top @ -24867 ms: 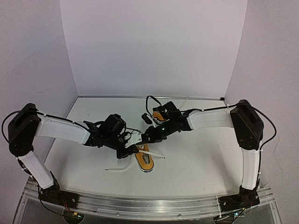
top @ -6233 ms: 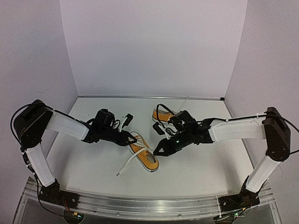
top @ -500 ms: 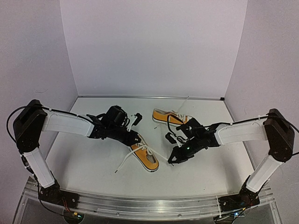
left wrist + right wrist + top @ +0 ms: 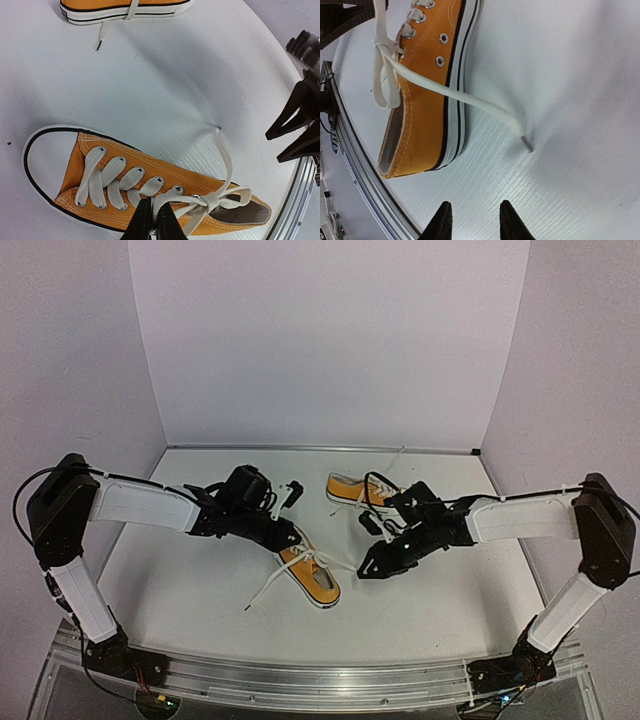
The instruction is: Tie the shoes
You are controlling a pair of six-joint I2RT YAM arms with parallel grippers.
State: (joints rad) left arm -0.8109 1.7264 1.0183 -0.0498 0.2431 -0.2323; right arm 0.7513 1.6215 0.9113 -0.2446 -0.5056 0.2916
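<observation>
The near orange-yellow shoe (image 4: pixel 310 573) lies on the table, toe toward the back left. It also shows in the left wrist view (image 4: pixel 125 175) and the right wrist view (image 4: pixel 427 85). Its white laces form a loose knot (image 4: pixel 215 200) with a small loop. My left gripper (image 4: pixel 153 227) is shut on a lace strand over the tongue. One free lace end (image 4: pixel 525 144) lies on the table right of the shoe. My right gripper (image 4: pixel 472 220) is open and empty, just right of that end. The second shoe (image 4: pixel 358 490) lies behind, untied.
A long free lace end (image 4: pixel 262 592) trails off the near shoe toward the front left. The table's front metal rail (image 4: pixel 320 680) runs close below. White walls stand at the back and both sides.
My right gripper has shifted slightly back and left, nearer the shoe's free lace end. My left gripper and the shoe have stayed in place.
</observation>
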